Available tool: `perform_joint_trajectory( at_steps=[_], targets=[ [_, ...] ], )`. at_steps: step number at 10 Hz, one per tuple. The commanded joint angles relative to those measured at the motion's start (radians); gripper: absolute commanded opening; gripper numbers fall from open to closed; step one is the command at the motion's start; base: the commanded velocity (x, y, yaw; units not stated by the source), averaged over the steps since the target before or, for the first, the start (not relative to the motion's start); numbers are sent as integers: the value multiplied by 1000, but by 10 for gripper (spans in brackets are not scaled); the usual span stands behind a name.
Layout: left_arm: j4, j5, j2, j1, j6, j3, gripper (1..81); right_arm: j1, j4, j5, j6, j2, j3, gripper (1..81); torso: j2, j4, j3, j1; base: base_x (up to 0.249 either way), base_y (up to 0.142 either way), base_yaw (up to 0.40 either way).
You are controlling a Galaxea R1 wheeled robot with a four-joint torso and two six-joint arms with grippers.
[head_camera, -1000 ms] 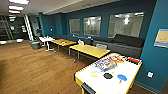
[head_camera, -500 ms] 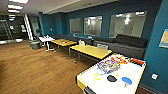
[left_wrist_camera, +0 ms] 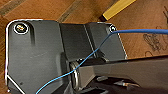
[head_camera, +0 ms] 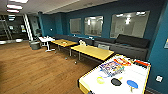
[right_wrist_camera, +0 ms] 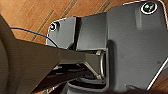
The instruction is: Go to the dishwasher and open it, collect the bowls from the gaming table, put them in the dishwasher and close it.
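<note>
Nearby, gaming table [head_camera: 140, 75] cut off at frame edge, black paddle [head_camera: 116, 81] and blue paddle [head_camera: 132, 84] blurry, can't tell either hand's state.

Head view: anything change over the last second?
Just the camera: the whole picture shifts, and the gaming table sits a little further right and fuller in the frame than before, so the robot is moving or turning. On the table, the black paddle, the blue paddle and the printed sheets lie as they were. Nothing taken hold of or let go.
</note>
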Motion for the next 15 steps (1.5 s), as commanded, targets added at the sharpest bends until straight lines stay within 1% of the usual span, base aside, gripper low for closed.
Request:
perform_joint_trajectory(
  at_steps=[1, 15],
  targets=[
    [2, 46, -1, -46, 6, 11, 811, 45, -4, -39, -1, 2, 5, 811, 0, 0, 0, 0, 134, 78, 0],
    [9, 46, 3, -46, 6, 11, 811, 45, -4, -39, -1, 3, 5, 811, 0, 0, 0, 0, 133, 75, 0]
  ],
)
